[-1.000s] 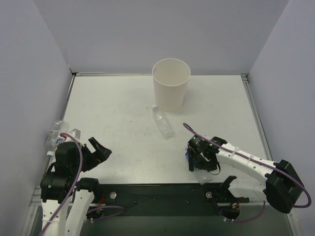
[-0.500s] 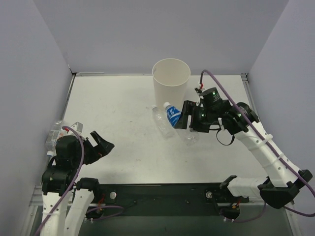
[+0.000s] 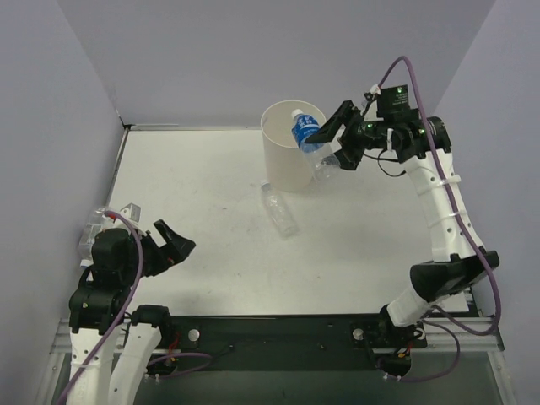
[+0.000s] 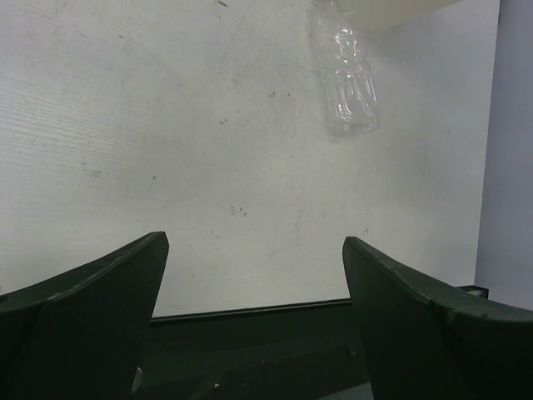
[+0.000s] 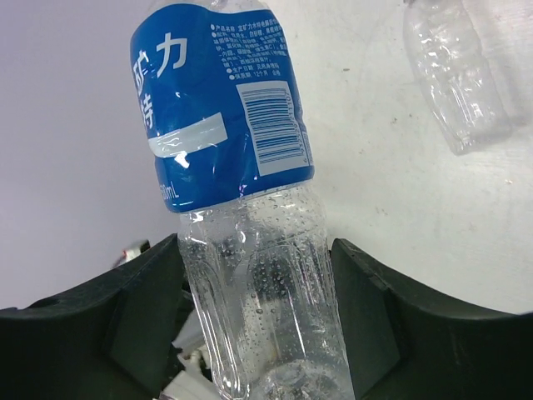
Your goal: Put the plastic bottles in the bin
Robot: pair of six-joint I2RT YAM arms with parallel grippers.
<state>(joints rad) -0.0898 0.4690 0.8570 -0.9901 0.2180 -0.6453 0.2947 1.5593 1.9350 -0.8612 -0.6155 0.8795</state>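
Note:
The off-white bin (image 3: 291, 160) stands upright at the back middle of the table. My right gripper (image 3: 327, 145) is shut on the blue-label bottle (image 3: 305, 133) and holds it tilted in the air, cap end over the bin's opening. In the right wrist view the fingers clamp the clear lower body of this bottle (image 5: 223, 125). The unlabelled bottle (image 3: 279, 211) lies on the table in front of the bin and also shows in the left wrist view (image 4: 348, 79). The pale-label bottle (image 3: 91, 232) lies at the left edge, partly hidden by my left arm. My left gripper (image 3: 175, 250) is open and empty.
Grey walls close the table on the left, back and right. A dark rail (image 3: 278, 329) with both arm bases runs along the near edge. The bin's base (image 4: 391, 10) shows at the top of the left wrist view.
My right gripper has lifted the blue-label bottle from the near right of the table up and back to the bin's right rim. The left arm has barely moved.

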